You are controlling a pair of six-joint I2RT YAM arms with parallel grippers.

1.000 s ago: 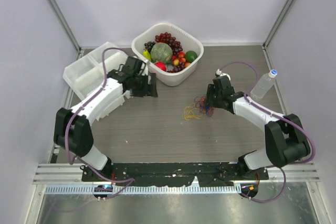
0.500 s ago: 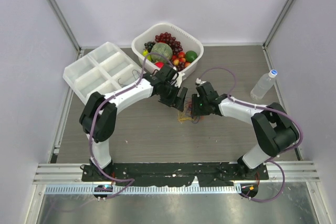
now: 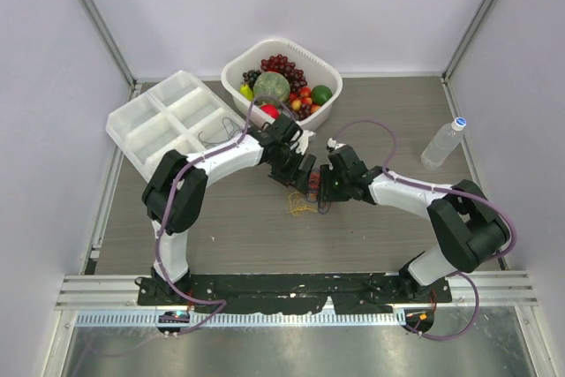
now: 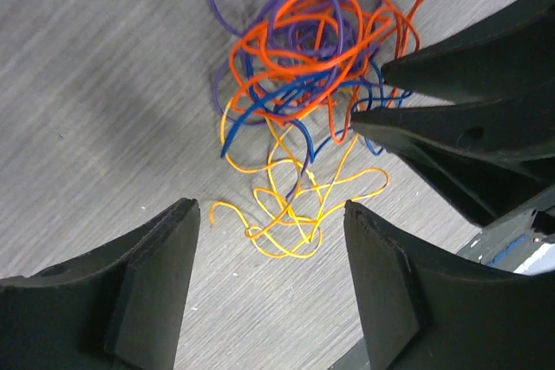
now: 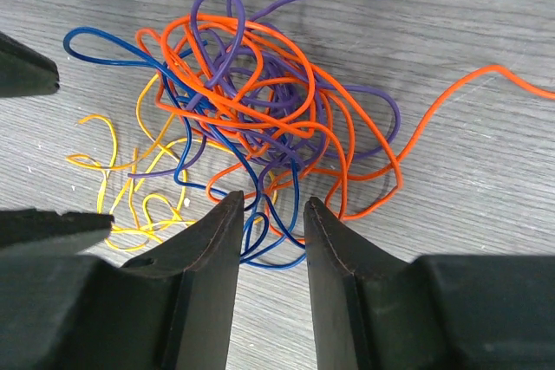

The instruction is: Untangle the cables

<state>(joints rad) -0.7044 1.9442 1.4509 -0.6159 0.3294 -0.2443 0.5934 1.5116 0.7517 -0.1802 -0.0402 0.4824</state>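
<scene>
The cables are one tangle on the table. Orange, purple and blue wires are knotted together, and a yellow squiggle trails from one side. My left gripper is open wide, just above the table, with the yellow loops between its fingertips. My right gripper is open with a narrow gap, low at the tangle's edge. A blue loop lies between its fingers, unclamped. The right gripper's fingertips show in the left wrist view, next to the orange wires. Both grippers face each other across the tangle.
A white basket of fruit stands at the back centre. A white compartment tray sits at the back left. A water bottle stands at the right.
Both arms have moved in to the middle; the left swung over from the tray. The grippers now meet at the tangle, which has shifted slightly left and nearer.
</scene>
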